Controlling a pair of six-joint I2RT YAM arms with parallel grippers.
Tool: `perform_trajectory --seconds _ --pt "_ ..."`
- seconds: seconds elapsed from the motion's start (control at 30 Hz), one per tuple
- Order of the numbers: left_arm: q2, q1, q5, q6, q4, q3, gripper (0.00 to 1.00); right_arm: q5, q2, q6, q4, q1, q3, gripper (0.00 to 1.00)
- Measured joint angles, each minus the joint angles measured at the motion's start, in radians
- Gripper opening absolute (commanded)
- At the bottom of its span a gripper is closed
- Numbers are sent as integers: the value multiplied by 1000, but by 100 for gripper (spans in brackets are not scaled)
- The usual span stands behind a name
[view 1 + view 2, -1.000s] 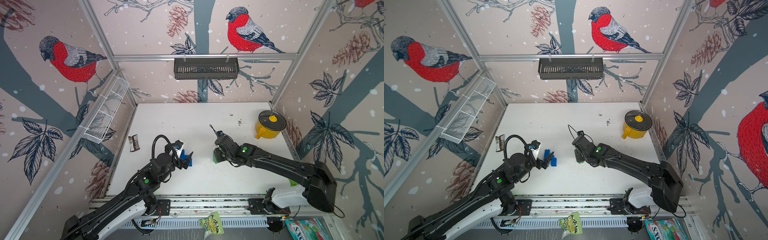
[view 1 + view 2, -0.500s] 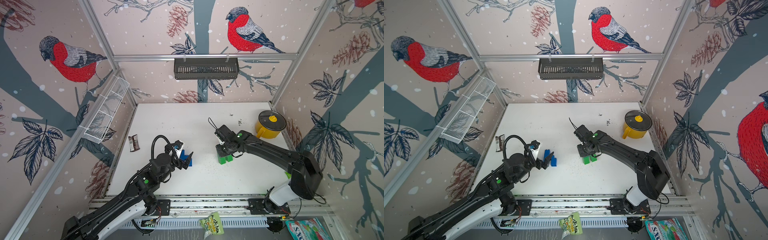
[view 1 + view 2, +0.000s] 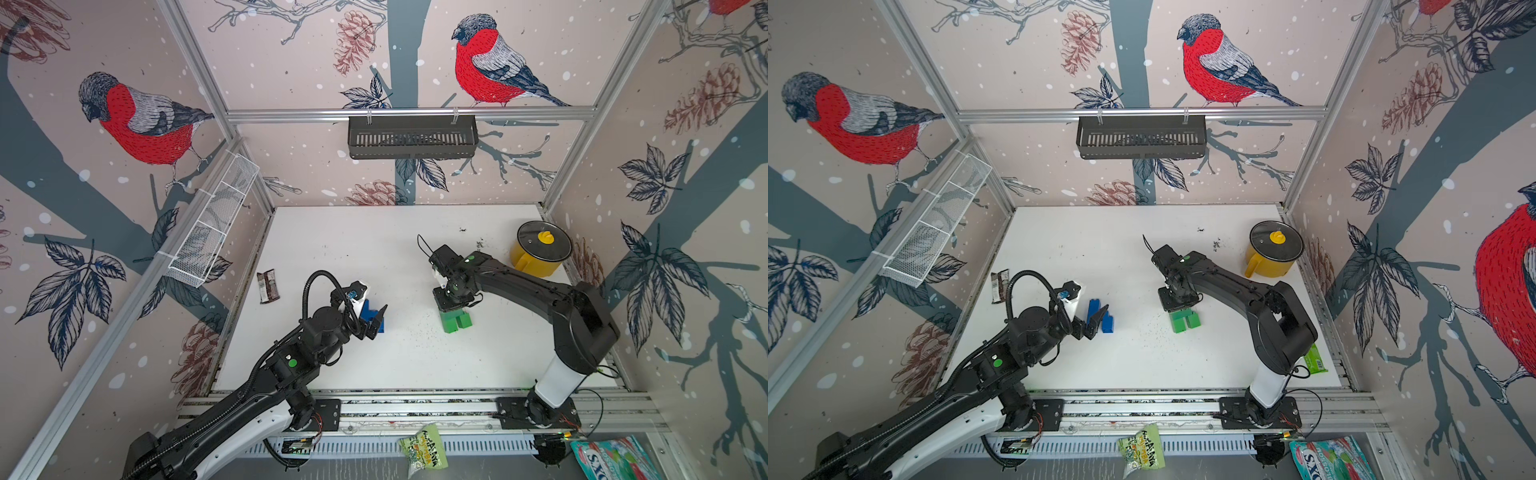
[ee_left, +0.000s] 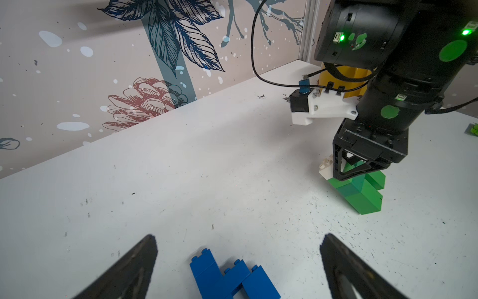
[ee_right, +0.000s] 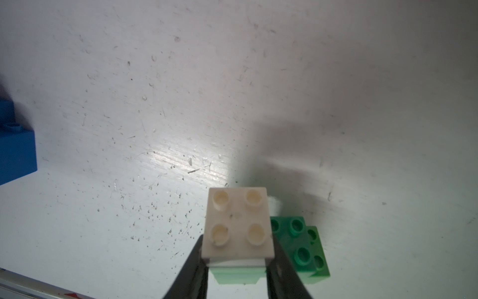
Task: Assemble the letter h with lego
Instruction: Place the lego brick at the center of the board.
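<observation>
Right wrist view: white brick (image 5: 239, 222) pinched, blue bricks (image 4: 227, 277) lying free

Right wrist view: the fingers (image 5: 284, 271) of my right gripper (image 5: 239, 261) press in on the white brick from both sides. Its four studs face the camera, and a pale green brick (image 5: 238, 275) sits directly behind it. Darker green bricks (image 5: 302, 248) sit just beside it, studs turned the same way.

Left wrist view: my left gripper (image 4: 239, 238) has its fingers spread wide with nothing gripped. The joined blue bricks lie on the white table (image 4: 181, 168) between the tips, apart from both. Across the table my right gripper stands over the green bricks, with the white brick peeking out at its side.

In both top views the blue bricks lie at my left fingertips. The green bricks show just below my right gripper, near the table's middle. A yellow pot (image 3: 540, 253) stands well apart in the far right corner.
</observation>
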Motion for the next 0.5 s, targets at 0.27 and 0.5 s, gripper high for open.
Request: perform_trajectory --seconds 0.27,0.5 --pt "2 0 4 0 0 0 98 -29 19 0 -3 -12 -1 41" --pt "2 0 4 0 0 0 98 -48 34 0 -3 -24 -1 50"
